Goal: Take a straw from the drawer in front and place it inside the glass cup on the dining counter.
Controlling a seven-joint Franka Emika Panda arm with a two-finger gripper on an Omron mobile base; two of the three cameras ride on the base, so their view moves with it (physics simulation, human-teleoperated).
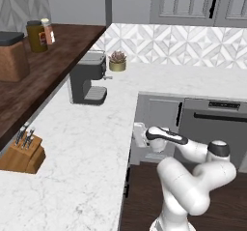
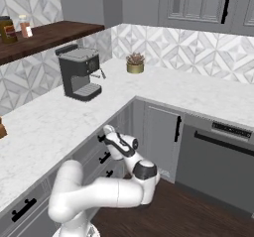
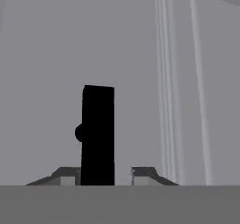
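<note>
gripper [image 3: 104, 175]: at the grey drawer front [image 3: 47, 68], jaws partly drawn in on either side of the black bar handle [image 3: 98, 134]; whether they pinch it, cannot tell
arm [image 2: 99, 191]: reaches low under the white marble worktop [image 2: 59, 117] edge
drawer: closed
coffee machine [image 1: 87, 82]: on worktop near small potted plant [image 1: 117, 61]

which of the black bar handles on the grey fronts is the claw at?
The uppermost drawer handle just under the counter edge, right at the claw. The hand view shows a black bar between the fingertips. The lower handle hangs free.
</note>
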